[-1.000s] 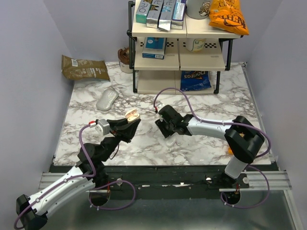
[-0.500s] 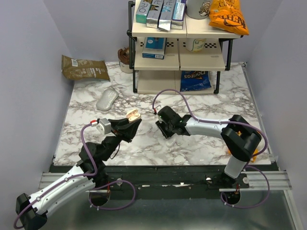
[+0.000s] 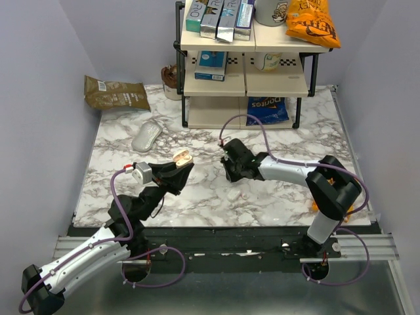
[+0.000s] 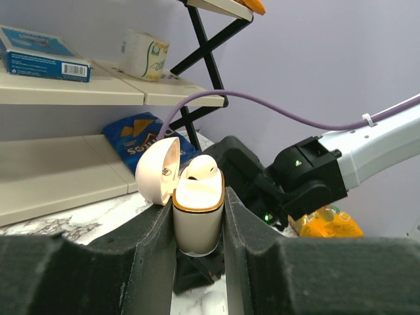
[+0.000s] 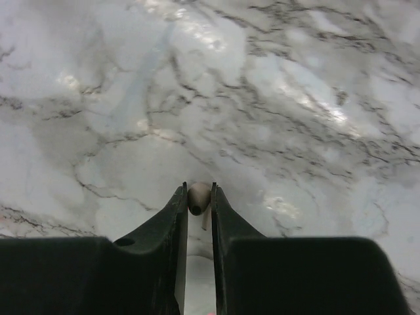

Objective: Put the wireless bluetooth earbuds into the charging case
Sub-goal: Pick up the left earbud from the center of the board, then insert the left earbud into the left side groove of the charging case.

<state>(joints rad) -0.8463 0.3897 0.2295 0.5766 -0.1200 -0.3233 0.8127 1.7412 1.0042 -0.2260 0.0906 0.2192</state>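
my left end effector (image 3: 178, 169) clamps the charging case (image 4: 197, 220) upright, lid open, an earbud (image 4: 200, 169) seated inside. my right end effector (image 5: 199, 207) pinches the second earbud (image 5: 198, 195) over the counter (image 5: 295, 98).

Walls (image 3: 39, 98): plain lavender, left, right and far. Table (image 3: 315, 131): white marble-pattern top with grey veining, evenly lit, soft glare patches. Shelf rack (image 3: 275, 85): cream boards, black crossed frame, far centre. Metal rail (image 3: 367, 248): near edge.

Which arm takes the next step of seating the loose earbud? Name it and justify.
Right. The right gripper pinches the loose earbud; the left gripper is busy holding the open charging case upright.
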